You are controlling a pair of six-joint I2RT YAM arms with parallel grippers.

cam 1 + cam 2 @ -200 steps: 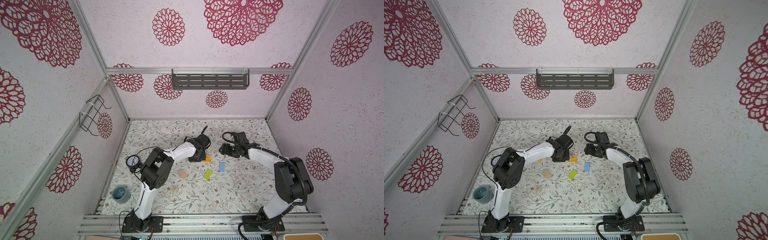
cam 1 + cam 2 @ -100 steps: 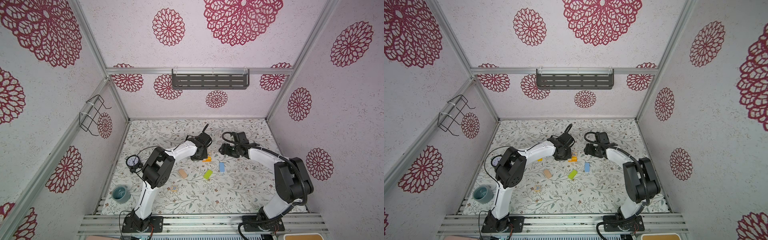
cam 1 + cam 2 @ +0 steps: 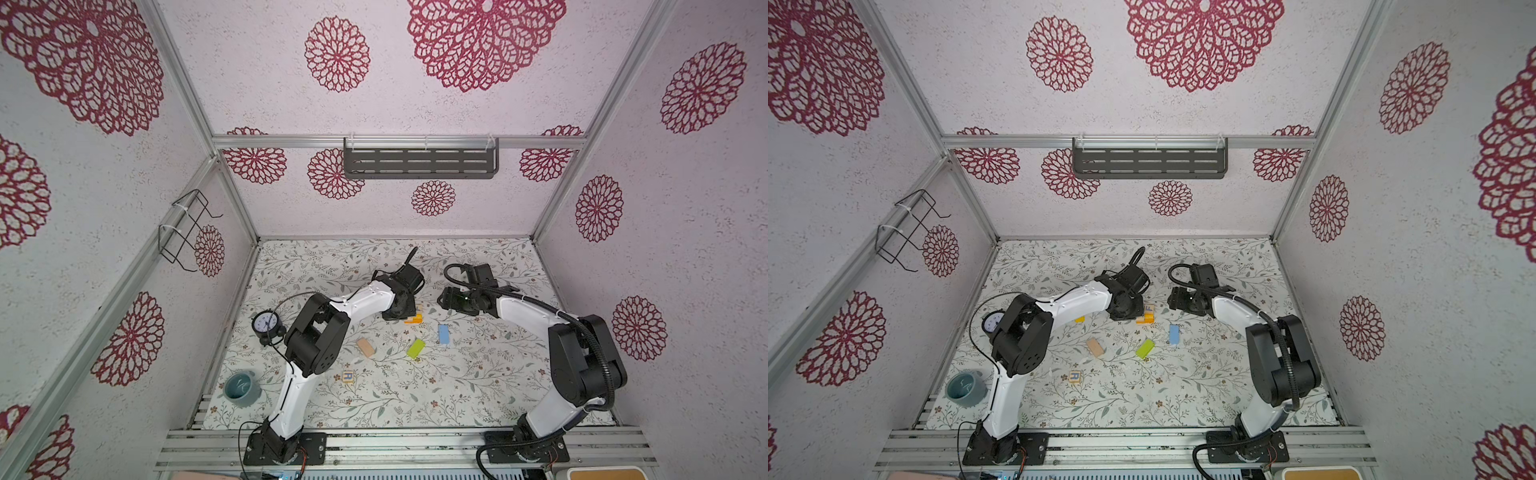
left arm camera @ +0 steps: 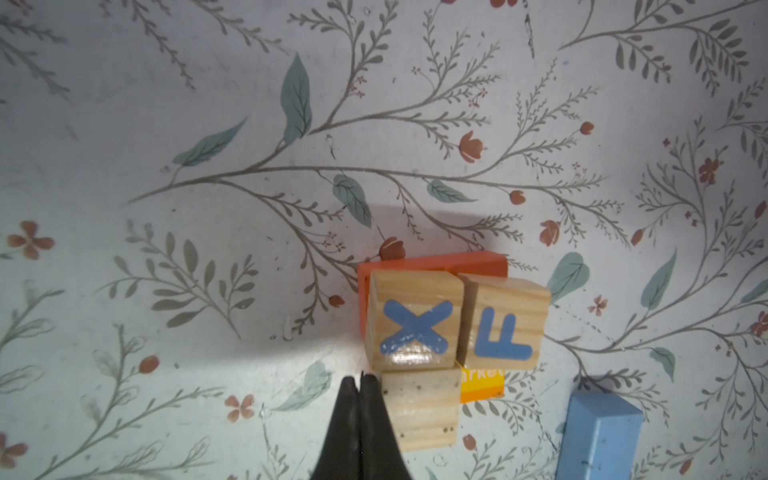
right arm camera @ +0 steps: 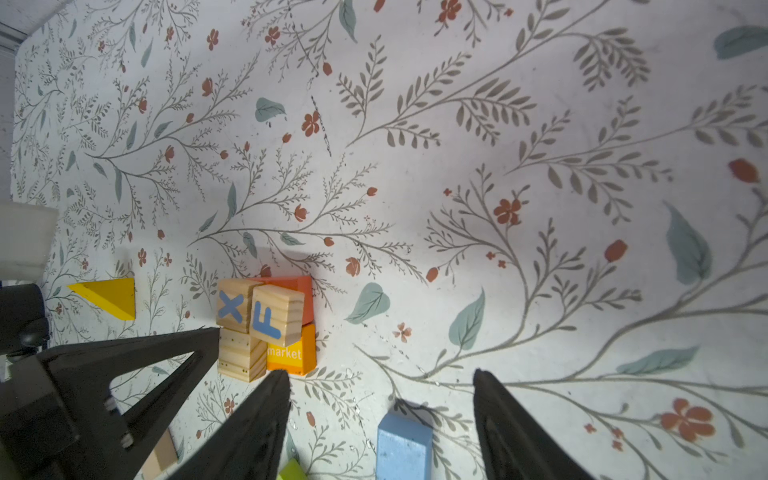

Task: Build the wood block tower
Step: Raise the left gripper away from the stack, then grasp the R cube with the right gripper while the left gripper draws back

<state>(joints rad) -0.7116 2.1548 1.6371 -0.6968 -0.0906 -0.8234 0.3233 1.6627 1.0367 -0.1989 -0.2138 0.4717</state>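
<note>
Since a second ago the left arm (image 3: pixel 361 301) has swung its elbow slightly rightward, while the right arm (image 3: pixel 528 313) and the loose blocks lie as they were. Its left gripper (image 4: pixel 360 380) is clenched on nothing, black fingertips pressed together right beside the plain wood cube (image 4: pixel 419 409) at the tower's foot; whether they touch it I cannot tell. Standing mid-mat toward the far side, between both grippers, the tower (image 3: pixel 413 318) has a flat orange block (image 4: pixel 432 264), an orange-yellow "market" block (image 4: pixel 482 384) and the plain cube below, with the X cube (image 4: pixel 415 322) and the slightly skewed F cube (image 4: pixel 505 324) side by side on top. To its right hangs the right gripper (image 5: pixel 380 372), jaws spread wide and empty. On the floral mat (image 3: pixel 478 386), nearer than the tower, lie the light blue block (image 3: pixel 444 333), then leftward the lime green block (image 3: pixel 416 348) and tan block (image 3: pixel 365 347), with the R cube (image 3: pixel 348 376) nearest. A yellow triangle (image 3: pixel 1079 319) sits left of the tower beside the left arm.
</note>
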